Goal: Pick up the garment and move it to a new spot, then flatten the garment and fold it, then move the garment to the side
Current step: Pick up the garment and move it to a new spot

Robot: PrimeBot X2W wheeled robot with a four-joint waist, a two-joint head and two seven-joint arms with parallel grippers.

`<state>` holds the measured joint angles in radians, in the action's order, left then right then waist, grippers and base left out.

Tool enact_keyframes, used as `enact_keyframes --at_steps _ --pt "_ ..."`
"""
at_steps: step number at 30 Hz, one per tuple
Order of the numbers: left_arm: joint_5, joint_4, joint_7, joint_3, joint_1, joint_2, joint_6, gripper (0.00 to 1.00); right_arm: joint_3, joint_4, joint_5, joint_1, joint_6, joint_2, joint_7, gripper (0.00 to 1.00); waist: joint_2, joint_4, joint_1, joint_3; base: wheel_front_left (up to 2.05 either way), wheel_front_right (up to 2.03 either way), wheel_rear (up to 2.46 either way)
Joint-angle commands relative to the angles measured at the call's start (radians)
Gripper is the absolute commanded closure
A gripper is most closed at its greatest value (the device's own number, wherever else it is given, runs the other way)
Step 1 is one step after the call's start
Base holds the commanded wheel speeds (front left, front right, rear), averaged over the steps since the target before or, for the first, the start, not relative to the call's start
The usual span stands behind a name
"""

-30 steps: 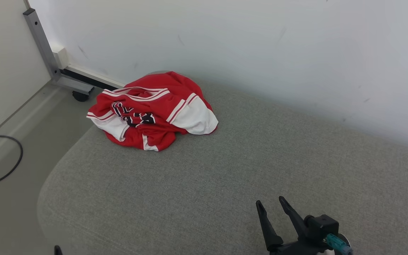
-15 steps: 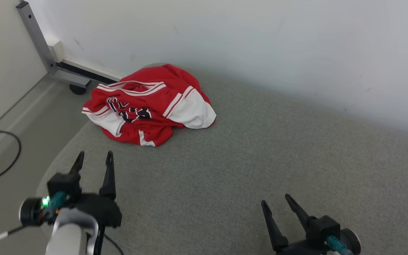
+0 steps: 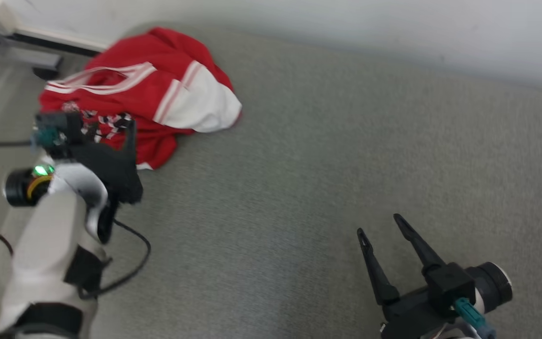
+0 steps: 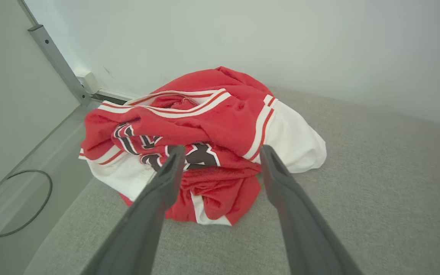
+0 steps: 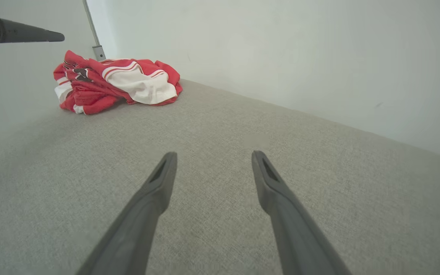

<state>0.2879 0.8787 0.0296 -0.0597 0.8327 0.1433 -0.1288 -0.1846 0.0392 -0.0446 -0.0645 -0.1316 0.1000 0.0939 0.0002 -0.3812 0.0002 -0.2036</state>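
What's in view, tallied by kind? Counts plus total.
Red-and-white garment: 1
End effectors: 2 (left end effector, right end effector), both open and holding nothing
Grey padded surface: 1
Metal frame post: 1
Black floor cable: 1
Total: 6

Black right end effector (image 3: 378,223), teal connector (image 3: 462,309)

Left gripper (image 4: 222,149), jaws spread wide, is extended forward on its pale forearm (image 3: 50,235) at the left; right gripper (image 3: 378,224), fingers equally parted, sits low at the right, pointing forward.
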Motion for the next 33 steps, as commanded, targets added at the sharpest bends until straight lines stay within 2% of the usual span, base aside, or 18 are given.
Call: enact_keyframes --at_steps 1,5,8,12,16,17,18,25,33 --pt "0.017 0.013 0.019 -0.005 0.041 0.018 0.0 0.0 0.006 -0.024 0.003 0.017 0.002 0.01 -0.009 0.0 -0.0002 0.133 -0.0002 -0.171 0.0 0.0 0.0" --pt "0.053 0.077 0.119 0.012 0.148 0.067 0.013 0.0 0.03 -0.116 -0.008 0.043 0.002 0.022 -0.032 0.0 -0.0002 0.165 -0.0002 -0.257 0.0 0.0 0.0" --pt "0.06 0.095 0.131 0.03 0.202 0.1 0.049 0.0 0.042 -0.157 -0.011 0.053 0.002 0.024 -0.037 0.0 -0.0002 0.183 -0.0002 -0.295 0.0 0.0 0.0" --pt "0.077 0.126 0.159 0.054 0.226 0.111 0.098 0.0 0.064 -0.196 -0.014 0.067 0.002 0.02 -0.041 0.0 -0.0002 0.198 -0.0002 -0.334 0.0 0.0 0.0" --pt "0.087 0.139 0.15 0.068 0.231 0.121 0.126 0.0 0.072 -0.214 -0.017 0.067 0.002 0.018 -0.038 0.0 -0.0002 0.206 -0.0002 -0.356 0.0 0.0 0.0" --pt "0.086 0.144 0.145 0.068 0.226 0.125 0.13 0.47 0.074 -0.217 -0.017 0.066 0.002 0.017 -0.037 0.0 -0.0002 0.208 -0.0002 -0.359 0.0 0.0 0.0" --pt "0.08 0.143 0.136 0.064 0.224 0.131 0.132 1.0 0.077 -0.218 -0.016 0.065 0.002 0.015 -0.034 0.0 -0.0002 0.209 -0.0002 -0.361 0.0 0.0 0.0" --pt "0.061 0.122 0.085 0.042 0.233 0.158 0.116 1.0 0.066 -0.181 -0.005 0.049 0.002 -0.003 -0.021 0.0 -0.0002 0.197 -0.0002 -0.322 0.0 0.0 0.0" --pt "0.051 0.054 0.102 0.033 0.235 0.243 0.095 1.0 0.02 -0.066 0.037 0.007 0.002 -0.032 0.032 0.0 -0.0002 0.178 -0.0002 -0.181 0.0 0.0 0.0"
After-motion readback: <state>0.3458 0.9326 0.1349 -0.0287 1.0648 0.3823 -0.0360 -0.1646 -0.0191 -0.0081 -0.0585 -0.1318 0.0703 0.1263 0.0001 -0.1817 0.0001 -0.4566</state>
